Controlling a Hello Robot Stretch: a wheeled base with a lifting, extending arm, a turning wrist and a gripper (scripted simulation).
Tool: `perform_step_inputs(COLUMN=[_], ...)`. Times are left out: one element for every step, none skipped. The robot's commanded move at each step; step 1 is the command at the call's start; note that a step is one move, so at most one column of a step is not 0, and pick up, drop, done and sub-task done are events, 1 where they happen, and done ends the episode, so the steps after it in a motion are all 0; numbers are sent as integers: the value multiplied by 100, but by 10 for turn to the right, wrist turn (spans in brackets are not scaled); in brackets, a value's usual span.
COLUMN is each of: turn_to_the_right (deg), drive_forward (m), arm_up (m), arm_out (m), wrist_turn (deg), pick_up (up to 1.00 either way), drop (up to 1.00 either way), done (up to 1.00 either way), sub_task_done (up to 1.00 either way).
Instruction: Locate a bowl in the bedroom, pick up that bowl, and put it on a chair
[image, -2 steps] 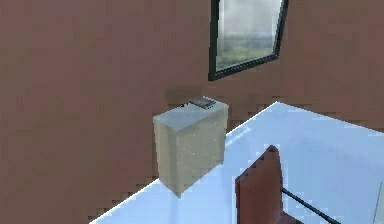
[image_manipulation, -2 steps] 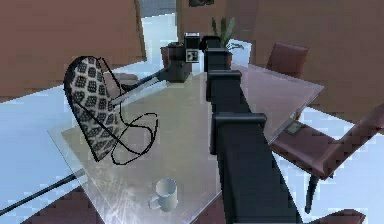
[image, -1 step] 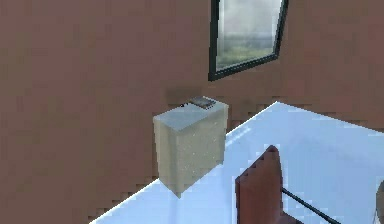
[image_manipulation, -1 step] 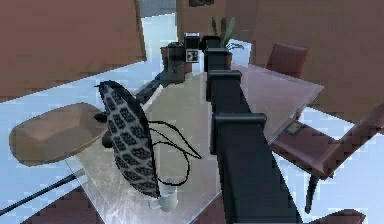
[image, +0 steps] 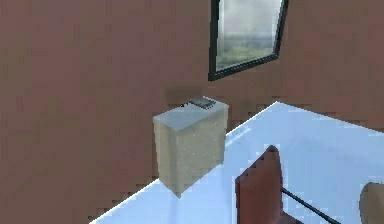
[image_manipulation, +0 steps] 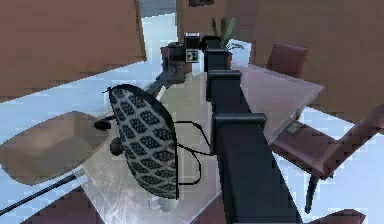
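Note:
A dark bowl (image_manipulation: 142, 130) with a pale dotted mesh pattern hangs on edge in the arm side view, left of the dark arm bar (image_manipulation: 238, 150). Thin black fingers (image_manipulation: 196, 165) curve round its sides. The gripper (image_manipulation: 152, 168) holds this bowl above a glass tabletop (image_manipulation: 190, 100). Two white marked squares (image_manipulation: 183, 52) stand at the arm's far end. Red-brown chairs stand at the table's far side (image_manipulation: 288, 58) and its right side (image_manipulation: 335, 140). Another red-brown chair (image: 262, 188) shows low in the forward view.
A beige cabinet (image: 190, 145) with small items on top stands against the brown wall ahead, under a dark-framed window (image: 248, 38). A potted plant (image_manipulation: 224, 28) sits beyond the table. A tan rounded seat (image_manipulation: 50, 145) lies at the arm side view's left. The floor is pale blue.

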Motion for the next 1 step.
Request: perform_step_inputs(turn_to_the_right=[0], drive_forward=[0], arm_up=[0], arm_out=[-38], wrist_turn=[0], pick_up=[0], drop=[0], done=[0], sub_task_done=[0])
